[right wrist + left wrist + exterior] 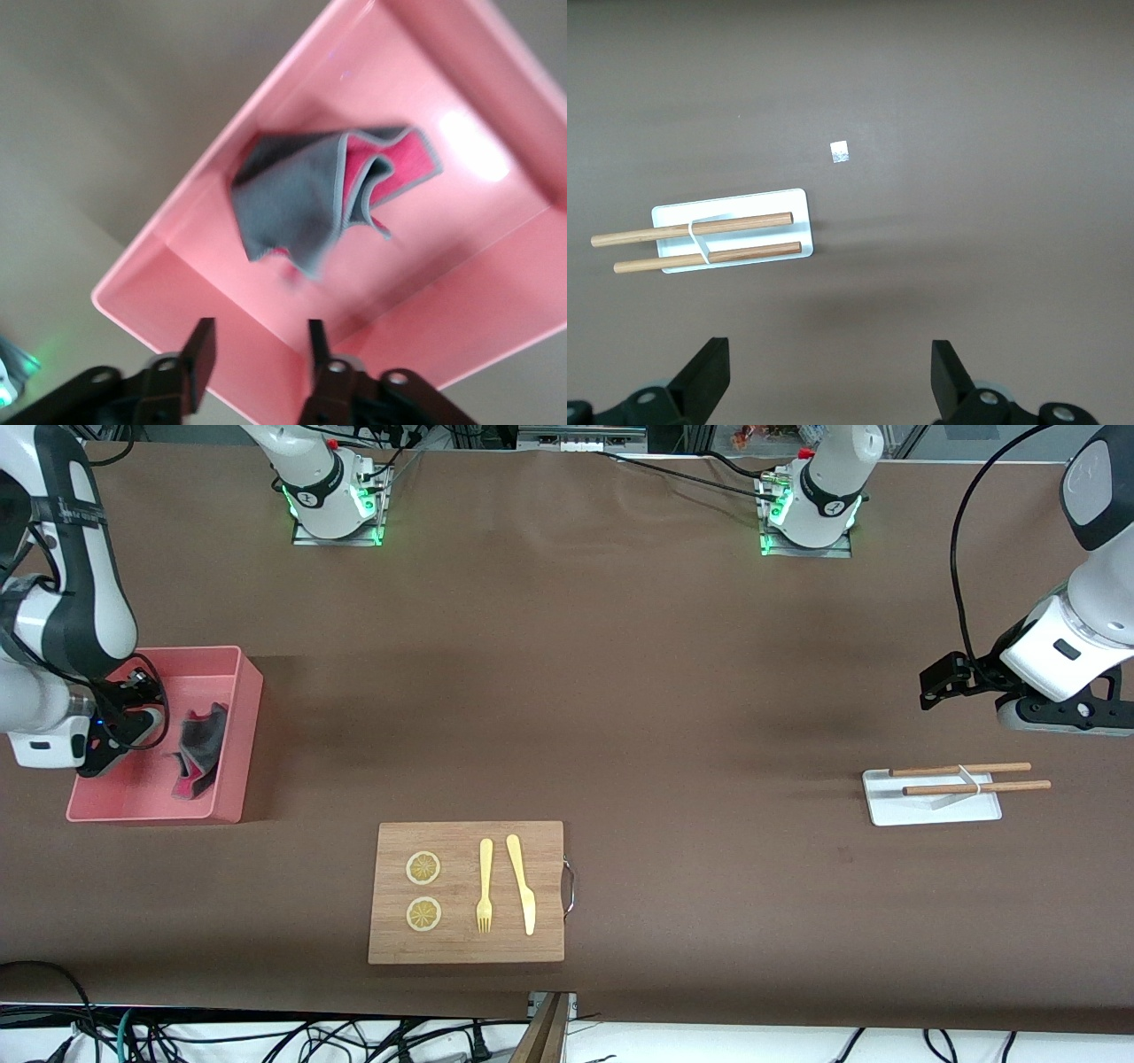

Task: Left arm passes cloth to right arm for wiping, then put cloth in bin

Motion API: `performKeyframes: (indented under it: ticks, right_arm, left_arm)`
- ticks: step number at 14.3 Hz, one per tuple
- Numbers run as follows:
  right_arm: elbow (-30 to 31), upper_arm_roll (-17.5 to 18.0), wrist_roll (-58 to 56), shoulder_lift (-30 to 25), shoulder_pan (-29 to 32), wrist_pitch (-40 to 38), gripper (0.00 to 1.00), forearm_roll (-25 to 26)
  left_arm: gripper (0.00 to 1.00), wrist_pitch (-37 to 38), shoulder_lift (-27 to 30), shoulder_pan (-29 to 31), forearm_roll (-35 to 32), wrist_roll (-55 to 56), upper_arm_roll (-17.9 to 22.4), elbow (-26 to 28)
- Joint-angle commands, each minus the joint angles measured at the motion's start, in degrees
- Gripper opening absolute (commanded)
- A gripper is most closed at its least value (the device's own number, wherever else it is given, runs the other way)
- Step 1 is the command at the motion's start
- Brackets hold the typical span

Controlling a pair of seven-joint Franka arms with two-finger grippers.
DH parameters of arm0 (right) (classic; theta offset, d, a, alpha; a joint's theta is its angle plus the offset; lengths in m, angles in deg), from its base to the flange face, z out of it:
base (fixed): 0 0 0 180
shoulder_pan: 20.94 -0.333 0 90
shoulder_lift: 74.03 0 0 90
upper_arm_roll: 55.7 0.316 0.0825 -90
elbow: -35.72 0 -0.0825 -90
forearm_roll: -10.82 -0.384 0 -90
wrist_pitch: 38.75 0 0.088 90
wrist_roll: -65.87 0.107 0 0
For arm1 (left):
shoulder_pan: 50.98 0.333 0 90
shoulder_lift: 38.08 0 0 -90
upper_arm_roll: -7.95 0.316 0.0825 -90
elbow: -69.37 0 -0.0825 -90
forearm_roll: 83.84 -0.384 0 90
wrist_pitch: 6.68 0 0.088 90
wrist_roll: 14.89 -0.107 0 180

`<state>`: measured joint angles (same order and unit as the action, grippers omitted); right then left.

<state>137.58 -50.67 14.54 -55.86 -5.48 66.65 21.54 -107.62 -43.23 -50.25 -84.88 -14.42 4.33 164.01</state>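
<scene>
Cloth (pixel 198 749) lies crumpled inside the pink bin (pixel 251 691) in the front view, beside the parted, empty right tool (pixel 133 722); the wrist views show the left tool (pixel 830 372) wide over bare tabletop (pixel 992 133), so the right should lift straight clear.

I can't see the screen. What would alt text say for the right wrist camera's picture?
A crumpled cloth, grey on one face and pink-red on the other, is inside a pink bin on a brown table. The right end effector hangs above the bin with its two dark fingers open, holding nothing.
</scene>
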Motion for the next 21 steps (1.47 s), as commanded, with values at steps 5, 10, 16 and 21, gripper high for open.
performKeyframes:
  ticks: [5, 10, 16, 21]
  right_arm:
    - [-0.7, 7.7, 17.69, -12.62, -0.25, -6.95, 1.0, -5.45]
    - [-6.31, 8.06, 37.93, -14.83, -5.61, -16.71, 1.0, -8.44]
    - [-10.1, 2.79, 49.21, -16.06, -13.79, -19.27, 1.0, -11.07]
    - [-11.77, 2.7, 47.89, -15.71, -13.79, -18.57, 1.0, -11.25]
  left_arm:
    - [1.0, 2.15, -0.04, -0.12, -1.6, -0.99, 0.11, -0.95]
    - [1.0, 2.33, -0.04, -0.03, -1.6, -0.99, 0.11, -0.95]
    - [1.0, 2.41, -0.04, -0.12, -1.6, -1.08, 0.11, -0.95]
    - [1.0, 2.41, 0.05, -0.12, -1.6, -1.08, 0.11, -0.95]
